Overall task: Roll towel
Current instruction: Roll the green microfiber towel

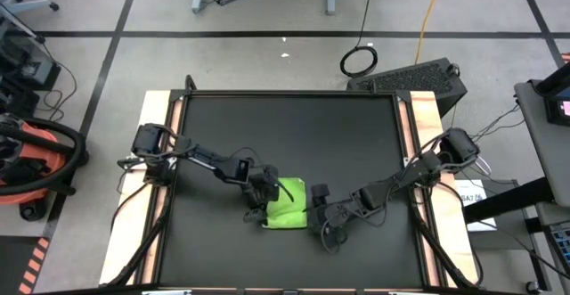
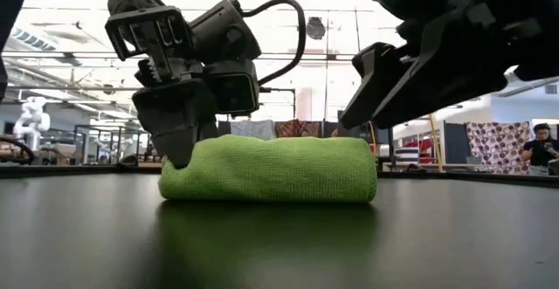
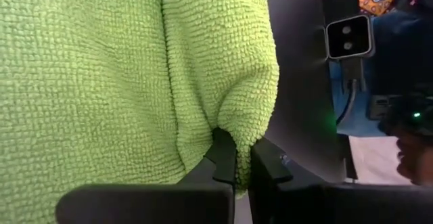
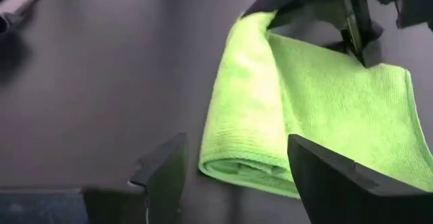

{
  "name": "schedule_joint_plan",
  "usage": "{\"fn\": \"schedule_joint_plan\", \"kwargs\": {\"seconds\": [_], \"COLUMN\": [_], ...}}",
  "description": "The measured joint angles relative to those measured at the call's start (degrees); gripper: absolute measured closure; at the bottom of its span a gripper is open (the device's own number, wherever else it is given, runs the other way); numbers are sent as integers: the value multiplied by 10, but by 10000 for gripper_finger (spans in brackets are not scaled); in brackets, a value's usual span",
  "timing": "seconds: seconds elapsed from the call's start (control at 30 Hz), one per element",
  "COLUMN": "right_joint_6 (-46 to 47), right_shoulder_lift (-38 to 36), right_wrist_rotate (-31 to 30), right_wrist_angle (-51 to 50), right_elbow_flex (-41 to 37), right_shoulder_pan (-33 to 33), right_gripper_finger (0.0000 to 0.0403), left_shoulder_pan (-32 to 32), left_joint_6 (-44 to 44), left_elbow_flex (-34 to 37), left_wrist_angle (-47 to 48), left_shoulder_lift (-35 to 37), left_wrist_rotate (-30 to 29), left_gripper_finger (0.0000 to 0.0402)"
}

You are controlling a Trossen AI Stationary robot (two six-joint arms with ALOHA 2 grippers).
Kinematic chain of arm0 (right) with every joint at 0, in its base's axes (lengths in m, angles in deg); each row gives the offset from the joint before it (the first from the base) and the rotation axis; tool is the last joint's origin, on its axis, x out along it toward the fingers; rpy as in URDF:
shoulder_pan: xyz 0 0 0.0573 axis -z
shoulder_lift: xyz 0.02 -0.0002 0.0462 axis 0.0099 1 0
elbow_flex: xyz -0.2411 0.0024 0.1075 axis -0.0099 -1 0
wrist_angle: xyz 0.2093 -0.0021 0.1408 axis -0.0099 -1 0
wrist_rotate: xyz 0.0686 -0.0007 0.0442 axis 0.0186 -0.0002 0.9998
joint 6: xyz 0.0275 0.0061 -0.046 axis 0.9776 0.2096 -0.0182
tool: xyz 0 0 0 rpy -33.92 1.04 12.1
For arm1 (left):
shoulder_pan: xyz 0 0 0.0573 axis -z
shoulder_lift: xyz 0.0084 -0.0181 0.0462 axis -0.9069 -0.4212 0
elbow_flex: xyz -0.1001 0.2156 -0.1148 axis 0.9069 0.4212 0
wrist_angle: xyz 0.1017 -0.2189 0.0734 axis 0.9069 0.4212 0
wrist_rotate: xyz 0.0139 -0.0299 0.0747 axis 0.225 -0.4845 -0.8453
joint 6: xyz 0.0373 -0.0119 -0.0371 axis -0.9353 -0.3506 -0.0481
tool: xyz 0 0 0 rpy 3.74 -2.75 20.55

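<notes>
The lime-green towel (image 1: 287, 206) lies on the black table mat (image 1: 294, 126), near the middle of its near half. One side is rolled into a thick roll (image 4: 237, 109), and the remainder (image 4: 345, 109) lies flat beside it. My left gripper (image 1: 264, 194) is at the towel's left end, shut on it. My right gripper (image 1: 318, 204) hangs open just off the towel's right end, raised above the mat (image 2: 371, 79). Its two fingers (image 4: 166, 170) stand wide on either side of the roll's near end without touching it. My left gripper pinches the roll's outer fold at the towel's left end (image 3: 237, 132) between its two fingertips (image 3: 222, 153). The fingers slant down from the table's left (image 2: 179, 145). The towel rests on the mat, its roll bulging beside the fingers; how many layers are held I cannot tell.
Bare black mat surrounds the towel on all sides. Wooden strips (image 1: 426, 126) edge the table at left and right. Both arms reach in from the table's sides toward its near middle.
</notes>
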State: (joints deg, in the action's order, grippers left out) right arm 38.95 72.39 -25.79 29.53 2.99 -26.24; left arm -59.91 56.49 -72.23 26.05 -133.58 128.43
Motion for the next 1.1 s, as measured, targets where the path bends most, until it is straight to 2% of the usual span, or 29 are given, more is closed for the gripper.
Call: {"fn": "schedule_joint_plan", "kwargs": {"seconds": [0.13,0.47,0.63,0.73,0.8,0.9,1.07,1.1], "right_joint_6": [-7,-10,39,58,82,135,179,187], "right_shoulder_lift": [9,72,104,115,122,122,120,120], "right_wrist_rotate": [0,-7,-46,-48,-48,-38,34,59], "right_wrist_angle": [13,61,68,96,106,100,99,101], "right_elbow_flex": [0,1,1,1,1,2,2,2], "right_shoulder_pan": [1,-14,-14,-8,-3,8,29,33], "right_gripper_finger": [160,161,161,169,189,243,370,384], "left_shoulder_pan": [-1,-25,-33,-34,-34,-33,-32,-32], "left_joint_6": [1,17,18,13,10,11,12,12], "left_elbow_flex": [0,1,1,1,1,1,2,2], "left_wrist_angle": [-1,-14,-17,-15,-11,-8,-6,-2], "left_shoulder_lift": [-8,-11,-11,-11,-11,-11,2,6], "left_wrist_rotate": [6,64,87,95,97,97,75,65], "left_gripper_finger": [390,390,390,390,390,383,319,304]}}
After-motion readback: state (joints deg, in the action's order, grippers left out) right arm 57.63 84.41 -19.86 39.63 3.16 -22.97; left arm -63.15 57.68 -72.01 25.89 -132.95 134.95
